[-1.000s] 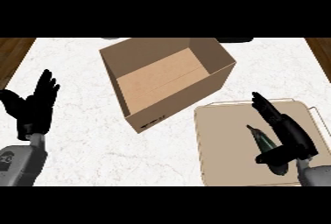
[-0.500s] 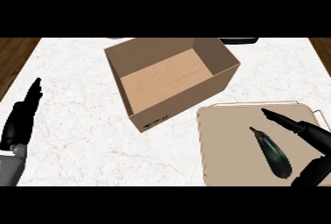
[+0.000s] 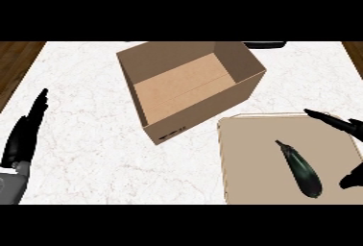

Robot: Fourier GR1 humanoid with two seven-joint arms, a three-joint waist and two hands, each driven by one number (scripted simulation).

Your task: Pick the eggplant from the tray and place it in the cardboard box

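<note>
A dark, long eggplant (image 3: 301, 169) lies on the beige tray (image 3: 248, 163) at the lower right, its stem end pointing up-left. My right hand (image 3: 339, 124) is open at the right edge, fingers stretched over the tray's far right corner, thumb (image 3: 350, 178) lower down; it does not touch the eggplant. The open cardboard box (image 3: 186, 86) stands upper middle, just beyond the tray's far left corner, and nothing shows inside it. My left hand (image 3: 25, 132) rests open at the left edge, fingers up.
The white marble counter (image 3: 85, 96) has wooden floor (image 3: 14, 62) showing past its left and right sides. A dark object (image 3: 264, 44) sits at the far edge behind the box.
My right hand has drawn off the eggplant to the right, leaving it fully visible on the tray. My left hand has shifted toward the left edge and turned edge-on.
</note>
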